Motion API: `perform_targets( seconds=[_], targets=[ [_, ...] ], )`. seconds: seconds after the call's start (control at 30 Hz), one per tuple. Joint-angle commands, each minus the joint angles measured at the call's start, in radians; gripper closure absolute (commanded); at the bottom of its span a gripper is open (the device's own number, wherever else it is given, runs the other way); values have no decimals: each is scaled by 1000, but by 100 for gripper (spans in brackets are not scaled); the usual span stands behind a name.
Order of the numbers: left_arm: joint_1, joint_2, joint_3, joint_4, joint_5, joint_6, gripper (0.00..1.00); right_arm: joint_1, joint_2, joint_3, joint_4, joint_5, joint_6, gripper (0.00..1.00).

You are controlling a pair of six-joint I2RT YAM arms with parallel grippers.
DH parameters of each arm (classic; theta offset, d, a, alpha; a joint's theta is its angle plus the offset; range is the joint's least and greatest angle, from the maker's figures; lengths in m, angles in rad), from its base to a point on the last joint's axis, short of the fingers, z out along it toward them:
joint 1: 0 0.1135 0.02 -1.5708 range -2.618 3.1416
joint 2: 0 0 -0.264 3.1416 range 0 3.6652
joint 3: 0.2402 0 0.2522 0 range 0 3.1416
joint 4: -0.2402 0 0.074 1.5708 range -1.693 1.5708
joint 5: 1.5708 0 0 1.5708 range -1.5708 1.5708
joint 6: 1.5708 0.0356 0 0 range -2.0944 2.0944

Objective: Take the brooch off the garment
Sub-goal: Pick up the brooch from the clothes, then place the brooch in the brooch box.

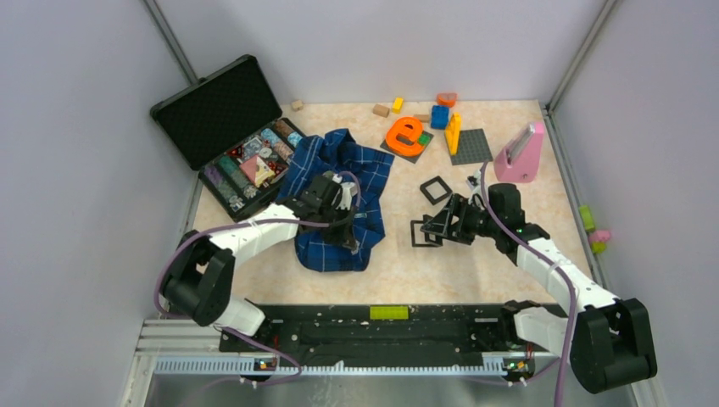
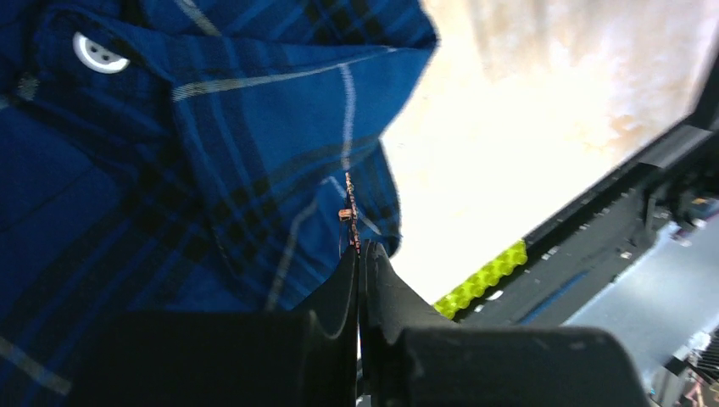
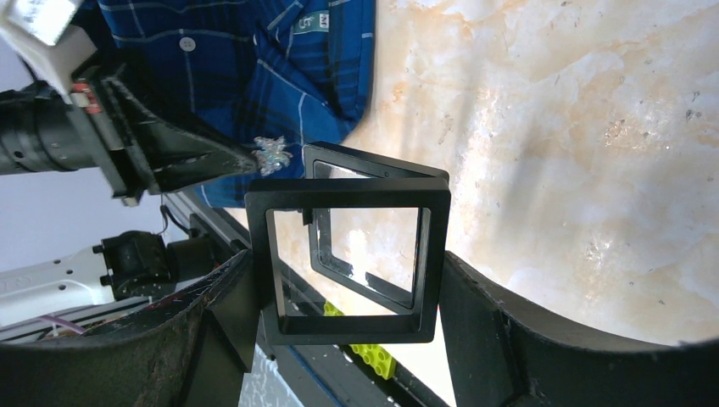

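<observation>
The garment (image 1: pixel 339 191), a dark blue plaid shirt, lies crumpled left of the table's centre. My left gripper (image 1: pixel 348 236) is over its near right edge. In the left wrist view my left gripper (image 2: pixel 360 250) is shut on a thin piece seen edge-on (image 2: pixel 348 212), with the shirt (image 2: pixel 169 170) behind it. In the right wrist view this piece shows as the small silvery sparkling brooch (image 3: pixel 271 154) at the left fingertips, by the shirt's edge (image 3: pixel 254 51). I cannot tell whether it is still pinned. My right gripper (image 1: pixel 437 227) (image 3: pixel 346 271) is shut on a hollow black square frame (image 3: pixel 346 195).
A second black frame (image 3: pixel 377 170) lies behind the held one, and another (image 1: pixel 435 189) lies farther back. An open black case (image 1: pixel 229 127) stands at the back left. An orange letter (image 1: pixel 405 134), blocks (image 1: pixel 439 116), a grey baseplate (image 1: pixel 470 146) and a pink object (image 1: pixel 519 153) are at the back right.
</observation>
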Motion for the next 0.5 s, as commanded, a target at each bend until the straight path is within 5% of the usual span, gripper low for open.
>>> perform_targets(
  seconds=[0.0,0.27,0.47],
  targets=[
    [9,-96,10,80,157,-50,100,-13,4,32,25,-13,-26,46],
    [6,-83,-71,502,461,-316,100,-13,31,21,64,2,-29,46],
    [-52,70,-57,736,470,-451,100,-13,52,-25,161,2,21,47]
  ],
)
